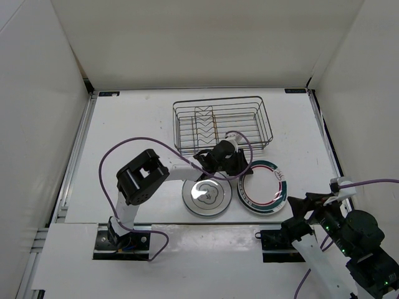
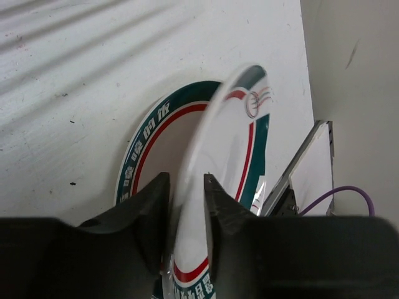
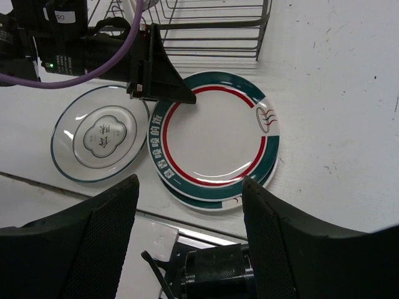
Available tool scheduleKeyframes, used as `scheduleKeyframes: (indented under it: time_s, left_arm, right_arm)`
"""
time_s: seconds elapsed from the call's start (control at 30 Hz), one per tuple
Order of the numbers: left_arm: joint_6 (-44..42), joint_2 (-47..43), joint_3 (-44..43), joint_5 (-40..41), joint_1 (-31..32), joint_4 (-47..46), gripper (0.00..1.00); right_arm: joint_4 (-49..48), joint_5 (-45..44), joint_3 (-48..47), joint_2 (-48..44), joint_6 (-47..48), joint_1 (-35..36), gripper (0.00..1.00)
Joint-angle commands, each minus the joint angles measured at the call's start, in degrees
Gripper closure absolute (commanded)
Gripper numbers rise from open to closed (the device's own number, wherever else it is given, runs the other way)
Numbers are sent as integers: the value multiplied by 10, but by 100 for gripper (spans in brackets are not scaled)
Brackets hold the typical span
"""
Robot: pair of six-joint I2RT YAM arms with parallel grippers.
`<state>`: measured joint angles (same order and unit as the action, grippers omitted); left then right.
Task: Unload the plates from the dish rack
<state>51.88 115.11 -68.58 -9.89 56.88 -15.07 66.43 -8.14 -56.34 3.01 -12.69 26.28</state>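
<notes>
Top: see dish rack (image 1: 222,99) at back, grey plate (image 1: 206,197) flat in front, teal-red stack (image 1: 271,193) beside it. Left wrist: see left gripper (image 2: 185,193) opening around upper teal plate (image 2: 224,168) rim, seemingly tilted over lower teal plate (image 2: 156,149). Right wrist: see right gripper (image 3: 188,184) spread wide, empty, near stack.

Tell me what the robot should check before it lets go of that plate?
1. Left gripper shut on upper red-and-teal plate's rim: no, opening.
2. That plate over the lower red-and-teal plate, slightly offset: ok.
3. Held plate lying flat: no, tilted.
4. Grey plate beside, not underneath: ok.
5. Right gripper open, touching no plate: ok.
6. No plate seen in the dish rack: ok.
</notes>
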Motion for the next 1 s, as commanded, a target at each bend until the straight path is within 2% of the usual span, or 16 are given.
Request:
scheduleKeyframes:
  time_s: [0.0, 0.1, 0.13, 0.17, 0.47, 0.6, 0.77, 0.8, 0.93, 0.97]
  left_arm:
    - [-22, -16, -35, 6, 4, 17, 59]
    - [-40, -13, -47, 9, 6, 50, 50]
    - [-51, -15, -50, 10, 8, 60, 45]
    - [-53, -15, -50, 14, 7, 66, 35]
    - [-124, -19, -88, 65, 23, 169, 0]
    - [-183, -20, -121, 120, 43, 225, 0]
    - [-290, -35, -189, 238, 80, 312, 0]
    - [-325, -37, -190, 246, 90, 326, 0]
    - [-339, -74, -181, 253, 87, 383, 0]
    - [-343, -113, -160, 252, 87, 389, 0]
  right_arm:
    - [-22, 18, 4, 6, 17, 2, 30]
    - [-22, 21, 2, 14, 18, 1, 30]
    - [-20, 23, 3, 14, 20, 0, 30]
    - [-23, 23, 3, 17, 20, -1, 30]
    - [-22, 21, 2, 22, 20, 0, 27]
    - [-21, 21, 2, 24, 19, -1, 27]
    - [-20, 19, 1, 23, 20, 1, 26]
    - [-20, 21, 2, 24, 19, 0, 26]
    - [-22, 10, 2, 30, 16, 1, 26]
    - [-19, 5, 2, 32, 10, 0, 26]
